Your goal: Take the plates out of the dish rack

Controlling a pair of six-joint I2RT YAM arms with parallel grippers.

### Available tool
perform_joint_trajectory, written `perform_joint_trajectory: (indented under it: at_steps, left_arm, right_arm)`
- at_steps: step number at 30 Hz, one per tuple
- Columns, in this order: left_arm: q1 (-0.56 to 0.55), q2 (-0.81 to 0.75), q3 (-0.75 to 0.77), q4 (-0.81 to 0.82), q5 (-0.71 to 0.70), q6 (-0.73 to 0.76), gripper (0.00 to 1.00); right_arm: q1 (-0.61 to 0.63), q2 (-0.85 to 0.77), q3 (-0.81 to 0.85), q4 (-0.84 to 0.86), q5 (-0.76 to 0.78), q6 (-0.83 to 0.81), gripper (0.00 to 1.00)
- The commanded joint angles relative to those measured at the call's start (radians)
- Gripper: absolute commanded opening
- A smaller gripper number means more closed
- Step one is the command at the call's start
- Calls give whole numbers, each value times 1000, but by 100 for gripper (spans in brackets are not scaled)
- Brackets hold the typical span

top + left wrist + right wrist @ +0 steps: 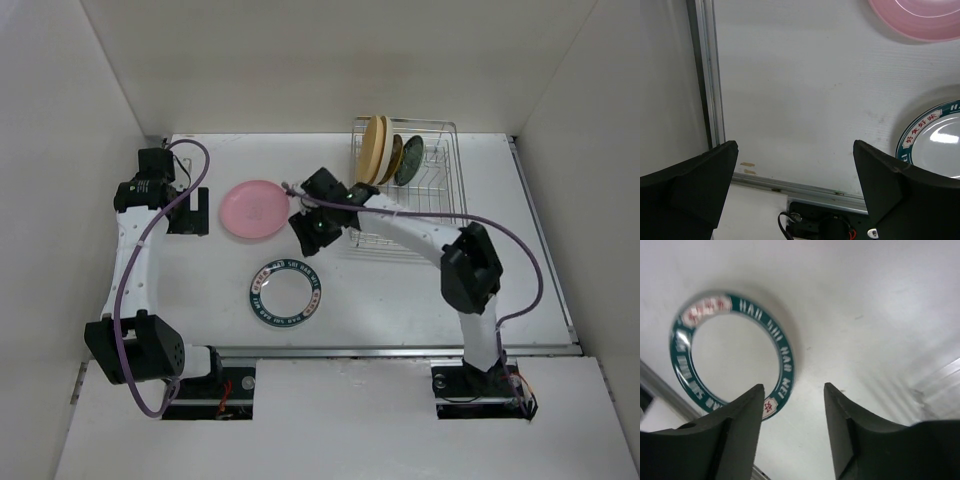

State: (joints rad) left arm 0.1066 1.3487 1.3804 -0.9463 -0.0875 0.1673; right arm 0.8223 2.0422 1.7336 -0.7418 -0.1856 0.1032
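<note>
Four plates, I think, are standing in the dish rack, lying back-right of the nearer right gripper, gaping empty.

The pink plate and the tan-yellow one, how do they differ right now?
The pink plate lies flat on the table; the tan-yellow plate stands on edge. The pink plate is outside the dish rack; the tan-yellow plate sits slotted in it, next to darker plates. Both are round and plain, with no pattern.
</note>
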Motion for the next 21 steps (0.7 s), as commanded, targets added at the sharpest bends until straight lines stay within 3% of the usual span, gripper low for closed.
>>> perform_joint_trajectory:
  at_steps: [1, 4, 8, 14, 21]
  left_arm:
    - [2, -28, -1, 7, -6, -2, 100]
    - [2, -28, -11, 18, -6, -2, 100]
    - [2, -16, -20, 27, -15, -2, 100]
    - [2, 15, -9, 27, -15, -2, 100]
    - [2, 62, 12, 27, -15, -2, 100]
  right_arm:
    - [-95, -216, 144, 16, 233, 93, 56]
    - [-208, -287, 153, 36, 395, 161, 64]
    - [-365, -330, 176, 56, 529, 191, 65]
    - [-583, -199, 294, 79, 520, 220, 65]
    - [-664, 16, 440, 88, 352, 240, 62]
